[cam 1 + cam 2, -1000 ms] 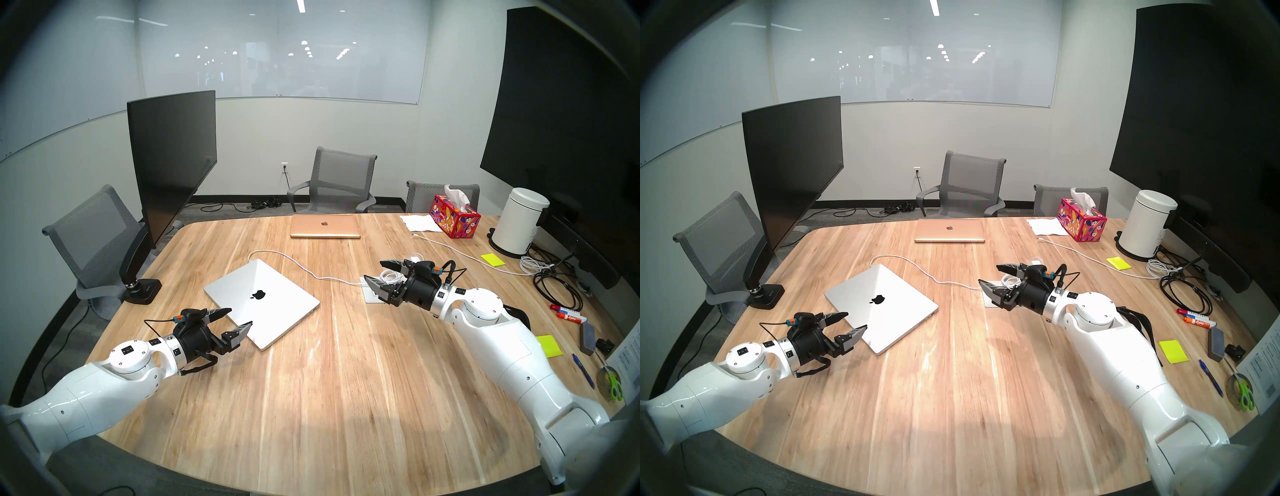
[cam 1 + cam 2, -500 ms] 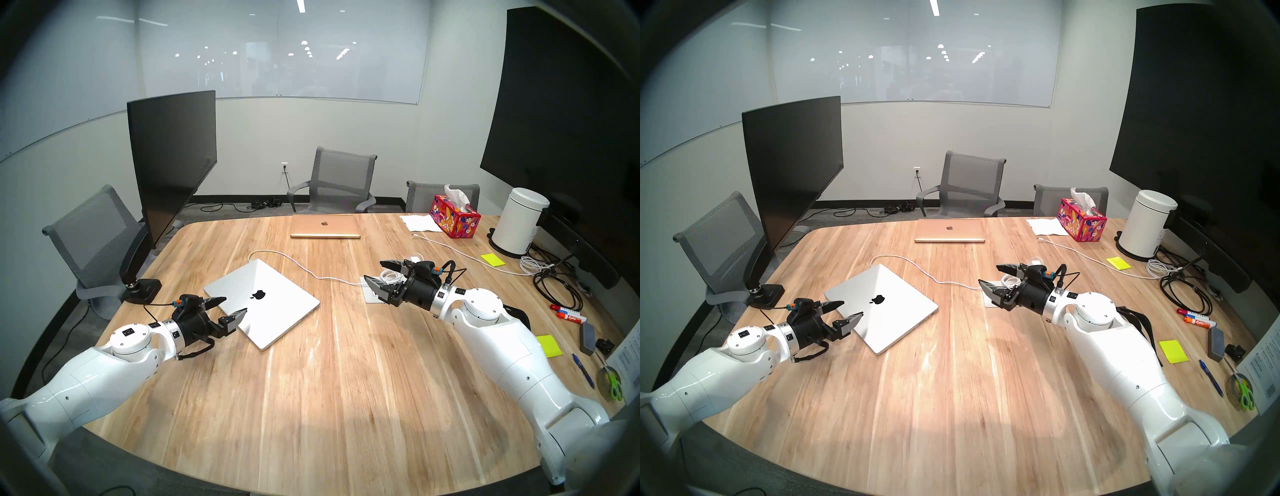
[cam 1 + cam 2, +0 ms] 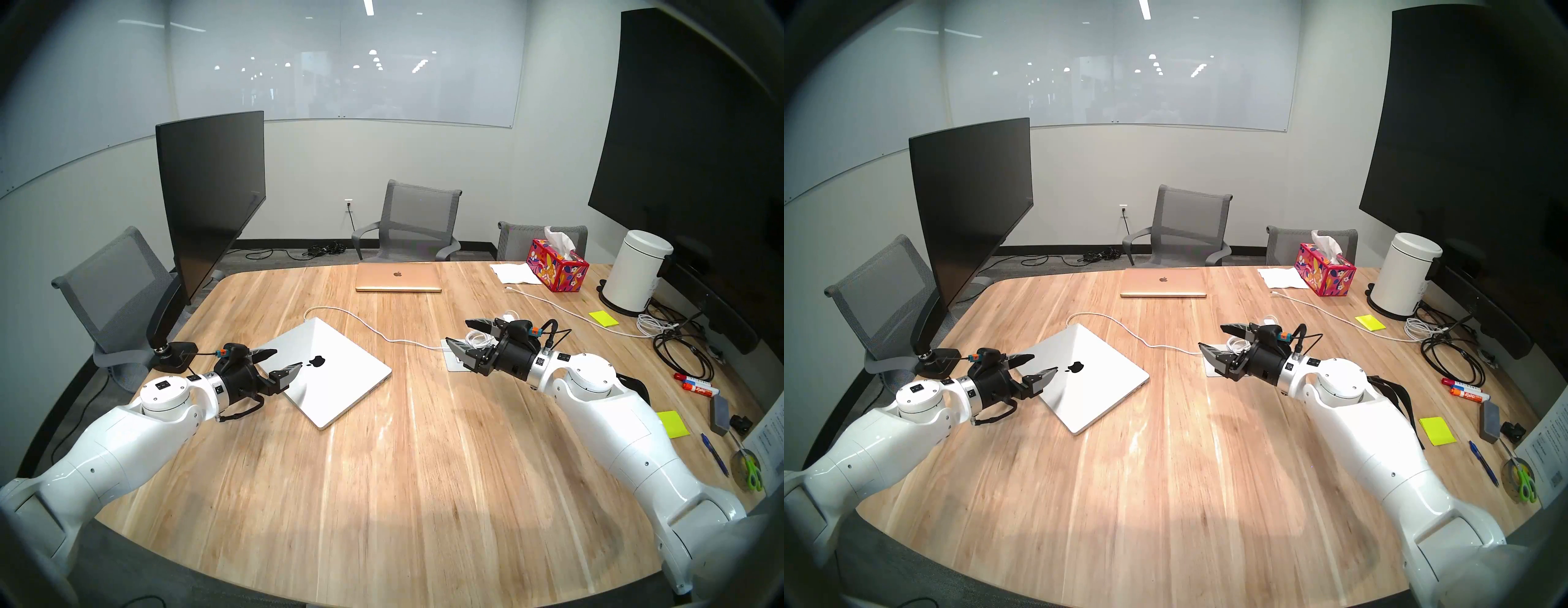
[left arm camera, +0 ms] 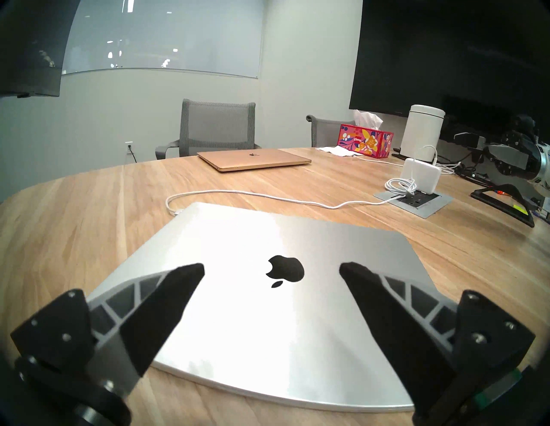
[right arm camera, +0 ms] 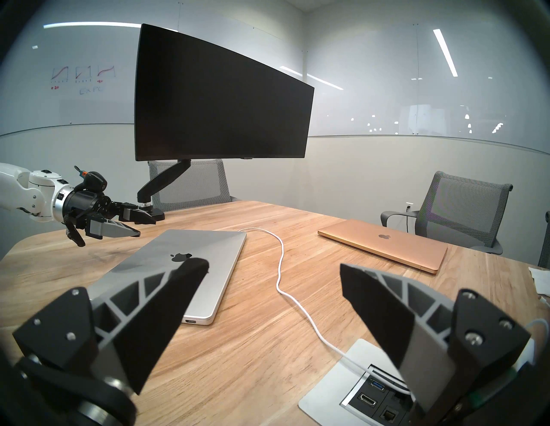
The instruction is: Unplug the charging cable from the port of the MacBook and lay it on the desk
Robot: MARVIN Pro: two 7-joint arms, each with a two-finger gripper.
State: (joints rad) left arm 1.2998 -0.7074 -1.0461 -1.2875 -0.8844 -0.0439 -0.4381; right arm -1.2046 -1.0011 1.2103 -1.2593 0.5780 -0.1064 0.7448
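The silver MacBook (image 3: 335, 382) lies shut on the light-wood desk (image 3: 424, 467), apple logo up. The white charging cable (image 3: 369, 329) curls from the laptop's far left corner, where its plug (image 3: 306, 316) sits against the edge, and runs right across the desk toward the socket plate. My left gripper (image 3: 288, 358) hovers open over the near-left part of the lid; in the left wrist view its fingers frame the logo (image 4: 284, 270). My right gripper (image 3: 456, 332) hangs open and empty above the socket plate, right of the MacBook (image 5: 184, 267) and the charging cable (image 5: 279, 267).
A rose-gold laptop (image 3: 398, 277) lies at the far edge. A black monitor (image 3: 212, 204) on an arm stands at the left. The socket plate (image 3: 456, 363) holds a white charger brick (image 4: 419, 178). Tissue box (image 3: 556, 265), white canister (image 3: 638, 269), black cables (image 3: 679, 352), markers and sticky notes crowd the right side.
My left arm has moved away from me, carrying its open gripper from the MacBook's near-left edge to over the lid. The right arm, cable and laptop have not moved.
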